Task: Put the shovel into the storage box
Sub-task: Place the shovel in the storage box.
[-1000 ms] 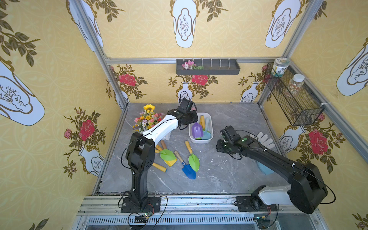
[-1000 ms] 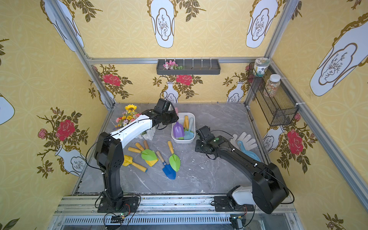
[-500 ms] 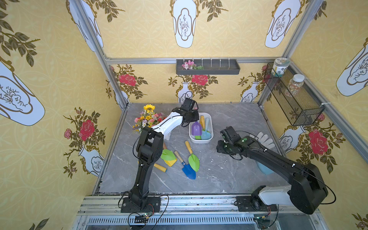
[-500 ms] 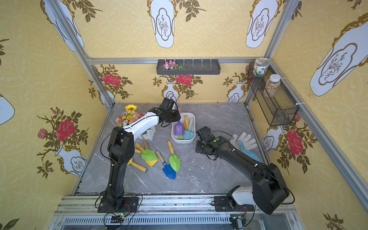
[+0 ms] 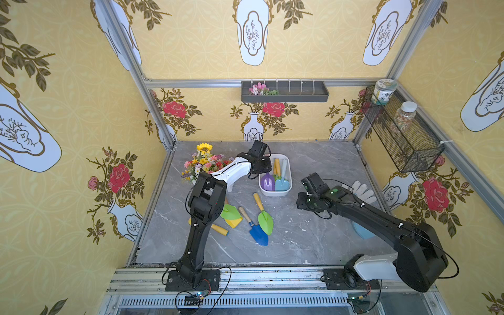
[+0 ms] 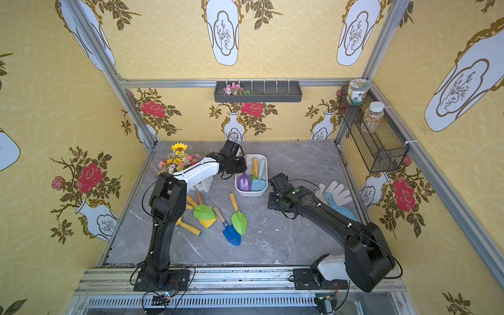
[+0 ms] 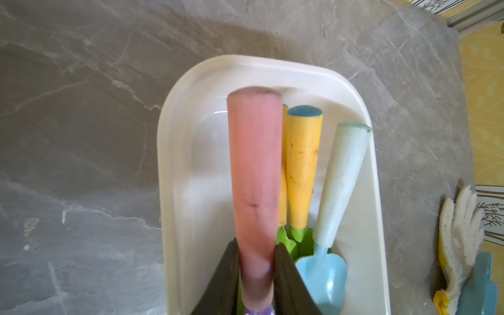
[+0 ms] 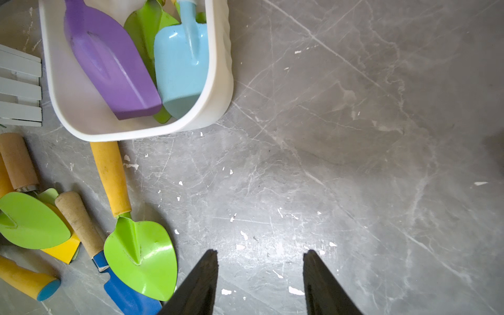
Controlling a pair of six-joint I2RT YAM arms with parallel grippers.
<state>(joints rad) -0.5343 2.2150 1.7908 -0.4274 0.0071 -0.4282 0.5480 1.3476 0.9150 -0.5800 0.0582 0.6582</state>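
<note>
The white storage box [image 5: 289, 174] [image 6: 265, 174] stands at the middle back of the table. My left gripper [image 7: 256, 245] [image 5: 262, 165] is shut on the pink handle of a purple-bladed shovel [image 7: 255, 169]. That handle is raised over the storage box [image 7: 174, 163], and the purple blade [image 8: 111, 60] [image 5: 267, 182] lies inside it. A light blue shovel [image 5: 282, 184] and a green shovel with a yellow handle [image 7: 301, 169] also lie in the box. My right gripper [image 8: 260, 253] [image 5: 300, 203] is open over bare table, right of the box.
On the table in front of the box lie a green shovel [image 5: 265, 221], a blue shovel [image 5: 257, 234] and a green and yellow pile [image 5: 231, 214]. Flowers [image 5: 203, 163] stand back left. A glove [image 5: 362, 188] lies right. A dark tray [image 5: 285, 92] and mesh basket [image 5: 403, 136] hang on the walls.
My left arm's elbow has swung right and upright while its gripper stays over the box holding the shovel. The right arm has not moved.
</note>
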